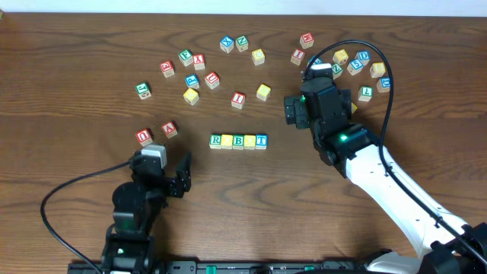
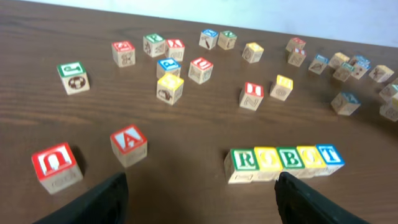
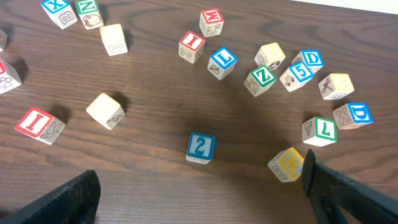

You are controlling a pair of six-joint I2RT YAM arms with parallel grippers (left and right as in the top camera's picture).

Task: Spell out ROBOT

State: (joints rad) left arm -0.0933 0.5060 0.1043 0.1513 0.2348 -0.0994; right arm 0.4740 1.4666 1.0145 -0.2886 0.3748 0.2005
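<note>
A row of 5 alphabet cubes [image 1: 238, 141] is sitting in the middle of the wooden table [image 1: 76, 91], the cubes touching side by side. It is running left to right as a green R cube [image 2: 244, 160], a yellow-faced cube [image 2: 267, 158], a green B cube [image 2: 290, 157], a 2nd yellow-faced cube and a blue T cube [image 2: 329, 154]. The left gripper [image 2: 198, 202] is hovering near and to the left of the row. Its fingers [image 2: 106, 200] are standing well apart and gripping nothing. A red A cube [image 2: 129, 144] and a red U cube [image 2: 56, 167] are lying just beyond it on the left, apart from the row. The right gripper [image 3: 199, 199] is hanging over the far right of the table, its fingers spread wide and holding nothing. A blue 2 cube [image 3: 200, 148] is lying just ahead of it. A yellow cube [image 3: 287, 163] is sitting just beside its right finger. Many loose cubes [image 1: 238, 99] are lying scattered across the far side.
</note>
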